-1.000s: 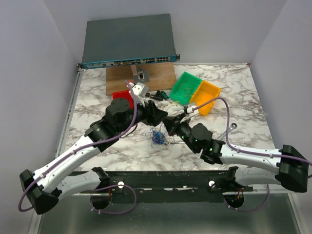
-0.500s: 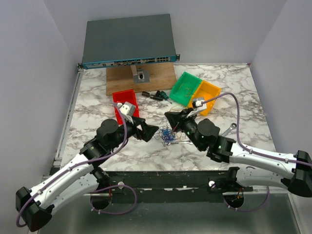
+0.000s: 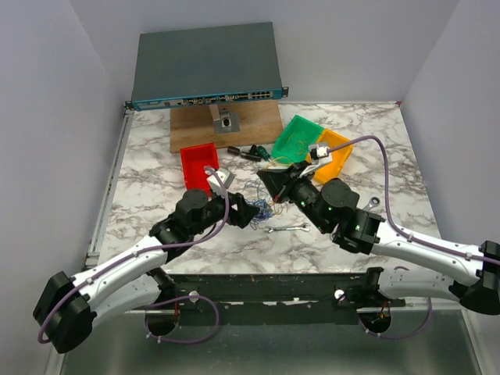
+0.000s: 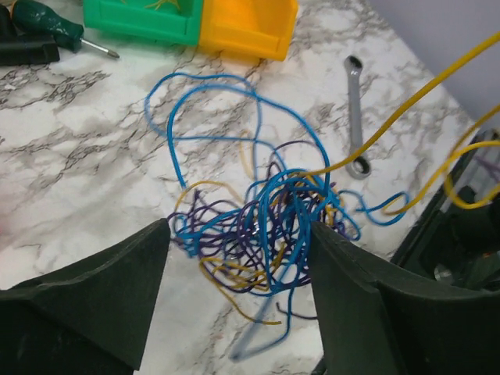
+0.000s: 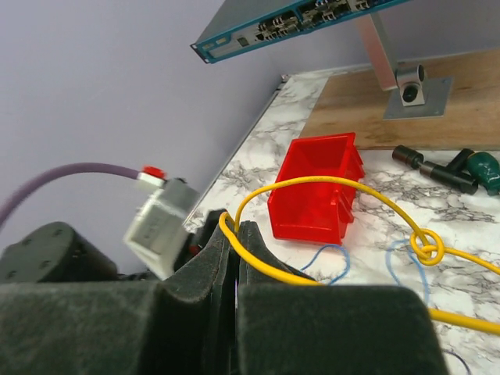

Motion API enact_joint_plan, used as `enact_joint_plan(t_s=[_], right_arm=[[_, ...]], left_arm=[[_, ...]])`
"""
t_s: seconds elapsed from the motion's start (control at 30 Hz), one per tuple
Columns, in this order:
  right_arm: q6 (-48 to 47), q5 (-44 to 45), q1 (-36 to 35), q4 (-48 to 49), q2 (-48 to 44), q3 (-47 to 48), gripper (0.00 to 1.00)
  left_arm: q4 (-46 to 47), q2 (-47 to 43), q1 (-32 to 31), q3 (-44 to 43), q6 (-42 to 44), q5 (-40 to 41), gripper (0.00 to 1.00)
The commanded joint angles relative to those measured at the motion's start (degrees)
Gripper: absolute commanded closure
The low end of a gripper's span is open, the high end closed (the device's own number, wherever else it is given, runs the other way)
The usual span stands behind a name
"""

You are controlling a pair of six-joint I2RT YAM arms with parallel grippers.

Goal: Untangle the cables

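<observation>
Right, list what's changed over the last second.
The left gripper pulled back toward the arm bases and now stands open astride the tangle of cables. The right gripper, shut on a yellow wire, moved away toward the green bin, drawing that wire out. The tangle shifted slightly rightward, and a small wrench is now uncovered. The red bin and green bin stayed put.

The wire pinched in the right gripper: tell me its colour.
Yellow wire, seen best in the right wrist view, clamped in the right gripper.
</observation>
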State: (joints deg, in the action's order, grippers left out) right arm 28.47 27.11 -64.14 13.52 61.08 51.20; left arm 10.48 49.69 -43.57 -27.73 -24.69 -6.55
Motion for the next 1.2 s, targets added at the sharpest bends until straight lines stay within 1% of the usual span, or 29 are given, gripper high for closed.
enact_joint_plan(t_s=[0.0, 0.03, 0.07, 0.1, 0.13, 0.23, 0.33, 0.43, 0.5, 0.63, 0.73, 0.93, 1.0, 1.13, 1.17], right_arm=[[-0.1, -1.5, -0.3, -0.6, 0.2, 2.6, 0.99], [-0.3, -1.4, -0.3, -0.7, 0.1, 2.9, 0.99], [-0.5, -1.2, -0.3, -0.9, -0.1, 3.1, 0.99], [-0.8, -0.9, -0.3, -1.2, -0.4, 3.4, 0.99], [-1.3, -0.2, -0.2, -1.5, -0.8, 3.6, 0.99], [-3.2, 5.6, -0.3, -5.3, -2.1, 5.1, 0.99], [-6.5, 15.2, -0.3, -9.9, -4.6, 6.6, 0.99], [-10.2, 24.2, -0.2, -12.6, -9.4, 7.3, 0.99], [-13.1, 28.5, -0.2, -13.4, -13.6, 7.7, 0.99], [-18.5, 32.6, -0.3, -14.2, -21.4, 9.7, 0.99], [-20.4, 33.1, -0.3, -17.2, -24.0, 11.9, 0.99], [-20.2, 33.3, -0.2, -23.2, -20.4, 14.1, 0.99], [-20.7, 35.7, -0.2, -23.8, -17.8, 14.4, 0.99], [-21.6, 37.7, -0.3, -23.7, -14.5, 15.3, 0.99], [-21.9, 39.3, -0.3, -23.7, -13.8, 15.8, 0.99]], left_arm=[[2.5, 6.4, -0.2, -1.6, 0.9, -1.4, 0.48], [2.9, 7.7, -0.2, -1.5, 0.5, -1.4, 0.62], [3.8, 8.8, -0.2, -1.4, 0.1, -1.6, 0.73], [4.8, 9.8, -0.2, -1.0, -0.2, -2.0, 0.90], [6.1, 10.5, -0.2, -0.7, -0.7, -2.4, 1.00], [7.2, 11.4, -0.1, 0.5, -2.5, -0.8, 1.00], [6.7, 10.9, 0.3, 2.0, -4.2, 2.9, 1.00], [5.3, 10.3, 2.4, 4.1, -7.1, 5.2, 1.00], [5.3, 10.2, 4.5, 5.9, -9.1, 4.8, 1.00], [5.7, 10.9, 7.1, 8.0, -11.3, 4.2, 1.00], [5.5, 12.1, 7.2, 7.8, -12.0, 4.0, 1.00], [3.7, 12.6, 7.2, 6.1, -11.7, 4.0, 1.00], [1.9, 11.9, 7.2, 5.7, -11.5, 4.7, 1.00], [-0.5, 9.0, 7.2, 6.6, -11.2, 6.1, 1.00], [-1.5, 7.9, 7.2, 7.1, -11.4, 8.0, 1.00]])
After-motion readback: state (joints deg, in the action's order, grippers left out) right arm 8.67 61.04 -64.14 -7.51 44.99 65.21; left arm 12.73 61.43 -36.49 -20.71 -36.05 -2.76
